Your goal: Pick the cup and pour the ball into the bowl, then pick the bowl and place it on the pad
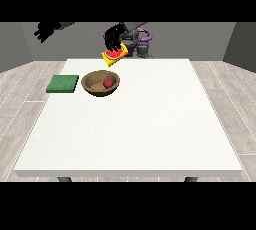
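A large white table (130, 124) fills most of the view. Near its far left corner lies a flat green pad (63, 84), and just beside it, toward the middle, stands a brown wooden bowl (101, 83) with a red ball (107, 83) inside. Above the bowl's far rim, the hand at the view's right (115, 39) has its fingers curled round a tilted yellow cup (113, 56) with a red inside. The hand at the view's left (46, 30) hangs in the air beyond the far left corner, fingers spread.
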